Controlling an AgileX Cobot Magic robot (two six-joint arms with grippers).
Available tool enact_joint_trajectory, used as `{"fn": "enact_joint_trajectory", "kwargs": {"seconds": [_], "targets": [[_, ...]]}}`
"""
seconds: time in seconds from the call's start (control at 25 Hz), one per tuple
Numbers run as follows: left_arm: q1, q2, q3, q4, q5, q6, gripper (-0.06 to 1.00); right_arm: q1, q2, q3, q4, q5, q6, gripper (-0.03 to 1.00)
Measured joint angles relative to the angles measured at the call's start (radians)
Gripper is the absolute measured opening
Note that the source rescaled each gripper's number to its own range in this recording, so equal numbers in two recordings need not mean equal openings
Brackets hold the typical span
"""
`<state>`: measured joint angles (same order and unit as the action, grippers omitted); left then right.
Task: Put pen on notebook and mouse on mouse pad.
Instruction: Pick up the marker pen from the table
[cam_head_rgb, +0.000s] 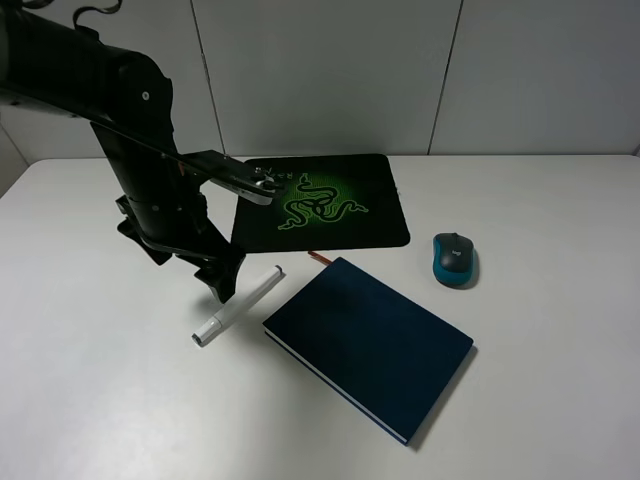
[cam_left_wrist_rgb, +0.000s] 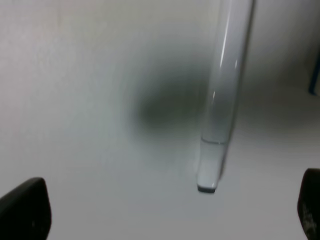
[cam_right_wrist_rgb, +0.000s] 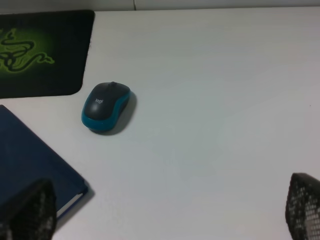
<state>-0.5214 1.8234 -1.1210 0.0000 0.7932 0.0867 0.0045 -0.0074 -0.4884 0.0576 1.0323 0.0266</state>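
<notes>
The white pen (cam_head_rgb: 238, 306) lies on the table left of the navy notebook (cam_head_rgb: 368, 345). My left gripper (cam_head_rgb: 222, 280) hangs open above the table near the pen's lower end; in the left wrist view the pen (cam_left_wrist_rgb: 225, 100) runs between the spread dark fingertips (cam_left_wrist_rgb: 25, 210), touched by neither. The teal-sided mouse (cam_head_rgb: 455, 259) sits on bare table right of the black mouse pad (cam_head_rgb: 322, 202) with its green emblem. My right gripper (cam_right_wrist_rgb: 165, 215) is open, well short of the mouse (cam_right_wrist_rgb: 106, 106), and does not show in the exterior high view. A corner of the notebook (cam_right_wrist_rgb: 30, 165) lies near its one finger.
The white table (cam_head_rgb: 90, 400) ends at a pale panelled wall behind the pad. The left arm's dark body (cam_head_rgb: 140, 150) stands over the table's left part. A reddish ribbon (cam_head_rgb: 320, 257) pokes out at the notebook's far corner.
</notes>
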Motion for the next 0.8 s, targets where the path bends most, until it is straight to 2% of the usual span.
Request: {"fn": "enact_joint_trajectory", "kwargs": {"seconds": [0.8], "targets": [[-0.015, 0.127, 0.000, 0.000, -0.172, -0.005, 0.99, 0.000, 0.000, 0.001, 0.000, 0.000, 0.000, 1.00]]}}
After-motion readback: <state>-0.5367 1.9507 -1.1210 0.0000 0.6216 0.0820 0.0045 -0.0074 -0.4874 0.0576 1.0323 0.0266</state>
